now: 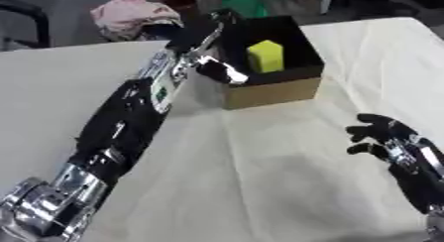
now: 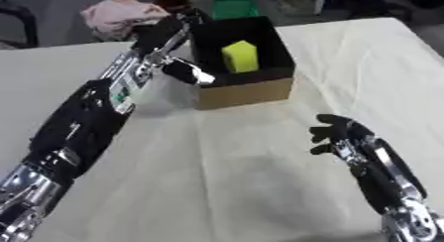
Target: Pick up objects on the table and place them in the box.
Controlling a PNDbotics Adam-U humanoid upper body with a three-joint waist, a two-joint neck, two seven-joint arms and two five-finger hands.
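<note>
Yellow block (image 1: 265, 56) shown inside the black-lined cardboard box (image 1: 270, 91), near its middle, roughly cube-shaped and resting on the box floor. Judged stiff, light and smooth-sided, probably foam or plastic; not fragile. Best taken across two opposite flat faces near mid-height, where curled fingers would find parallel surfaces; a corner hold judged likely to slip.

Left hand (image 1: 218, 23) extended along the box's left wall, at its far left corner, the arm stretched diagonally across the cloth-covered tabletop (image 1: 260, 186). Fingers dark against the dark box lining: released, not clenched. No contact with the block visible; block and hand apart.

Right hand (image 2: 336, 135) hovering low over the tabletop at the near right, well apart from the box, fingers loosely bent and spread, grasping nothing.

No other loose object seen on the visible cloth. Pink bundle of fabric (image 1: 132, 15) and a green container (image 1: 245, 7) beyond the far edge, off the tabletop. With the block already in the box, task judged near completion for what is visible.
</note>
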